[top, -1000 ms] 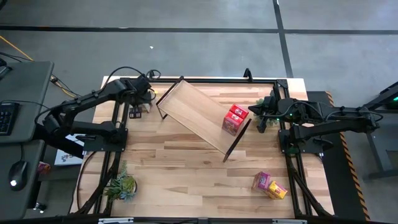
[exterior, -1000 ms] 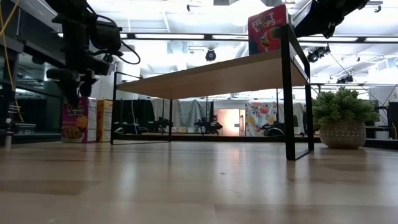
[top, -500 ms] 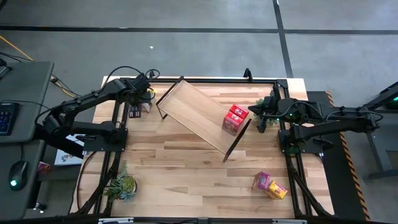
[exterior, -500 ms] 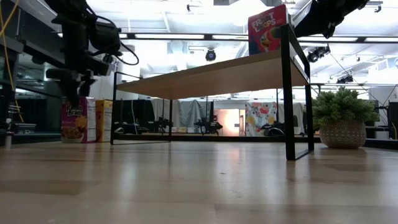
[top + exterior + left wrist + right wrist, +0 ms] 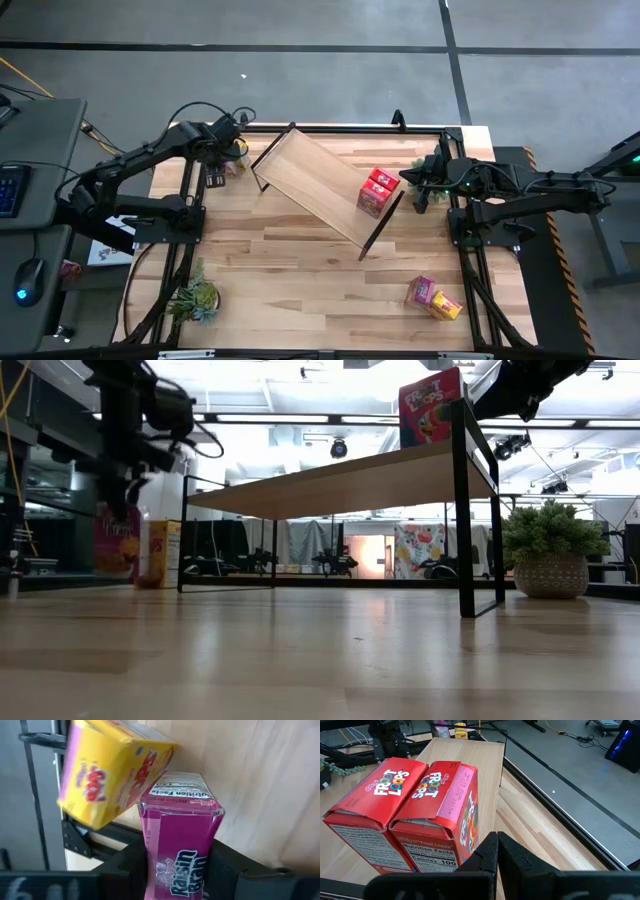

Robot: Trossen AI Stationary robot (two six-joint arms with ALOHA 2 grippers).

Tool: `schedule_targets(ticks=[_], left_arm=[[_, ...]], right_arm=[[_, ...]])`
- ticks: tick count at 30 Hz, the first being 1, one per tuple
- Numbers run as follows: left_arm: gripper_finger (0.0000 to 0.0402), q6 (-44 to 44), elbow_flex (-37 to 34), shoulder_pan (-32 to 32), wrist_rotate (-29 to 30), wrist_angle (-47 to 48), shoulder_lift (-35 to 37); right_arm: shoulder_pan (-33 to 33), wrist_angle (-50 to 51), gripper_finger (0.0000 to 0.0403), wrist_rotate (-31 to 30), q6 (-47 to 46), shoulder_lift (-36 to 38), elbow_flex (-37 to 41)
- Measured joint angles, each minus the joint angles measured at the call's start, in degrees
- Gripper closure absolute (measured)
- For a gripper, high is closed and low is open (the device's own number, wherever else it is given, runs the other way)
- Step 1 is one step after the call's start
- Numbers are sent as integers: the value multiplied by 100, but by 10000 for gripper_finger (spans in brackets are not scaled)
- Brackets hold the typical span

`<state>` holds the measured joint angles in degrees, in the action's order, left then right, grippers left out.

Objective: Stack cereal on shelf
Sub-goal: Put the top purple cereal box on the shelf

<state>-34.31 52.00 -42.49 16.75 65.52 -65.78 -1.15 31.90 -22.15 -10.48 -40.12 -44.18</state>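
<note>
The left gripper (image 5: 228, 163) sits at the far left corner of the table, about ten o'clock from the table's middle in the high view, and its two dark fingers (image 5: 125, 870) are clamped on the broad faces of a pink-magenta Raisin Bran box (image 5: 177, 850), which in the low view looks to hang just clear of the tabletop. A yellow cereal box (image 5: 112, 770) stands upright just beside it, close against its top edge; whether they touch is unclear. The shelf (image 5: 320, 185) lies diagonally across the table, with two red Froot Loops boxes (image 5: 375, 192) standing side by side and touching at its four-o'clock end. Another pink and yellow pair (image 5: 433, 296) rests on the table near five o'clock, well apart from the shelf. The right gripper (image 5: 496, 851) waits at about two o'clock, just beside the red boxes, fingers pressed together on nothing. These boxes are likely light, thin cardboard (easily dented if squeezed hard) with a glossy print that may slip, so gripping across the broad faces, low enough to keep it from swinging, seems the safest hold. The yellow box could topple as the pink one leaves.
</note>
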Motion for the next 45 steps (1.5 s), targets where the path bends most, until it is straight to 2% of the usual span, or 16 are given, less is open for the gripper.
schedule_targets(ticks=[12, 15, 19, 24, 29, 34, 40, 45], left_arm=[[270, 1825, 2470, 842, -147, 2442, 0], [270, 2254, 3124, 1147, -193, 2420, 4], [270, 2547, 4012, 1581, -546, 2305, -87], [270, 2822, 4721, 2291, -548, 1666, -577], [270, 2567, 5204, 2969, -558, 1512, -1645], [270, 1710, 6033, 3394, -570, 1465, -2986], [270, 864, 7263, 3557, -763, 1344, -4225], [270, 456, 7727, 3555, -767, 1166, -4741]], right_arm=[[2, -223, 403, 0, 2, 0, 0], [0, -308, 403, 0, 2, 1, 0], [0, -341, 403, 0, 2, 0, 0], [1, -341, 403, 1, 2, 1, 0], [0, -339, 403, 2, 12, 2, 0], [2, -337, 403, 2, 26, 2, 0], [0, -332, 403, 105, 25, 0, 0], [0, -285, 403, 116, 43, 2, 0]])
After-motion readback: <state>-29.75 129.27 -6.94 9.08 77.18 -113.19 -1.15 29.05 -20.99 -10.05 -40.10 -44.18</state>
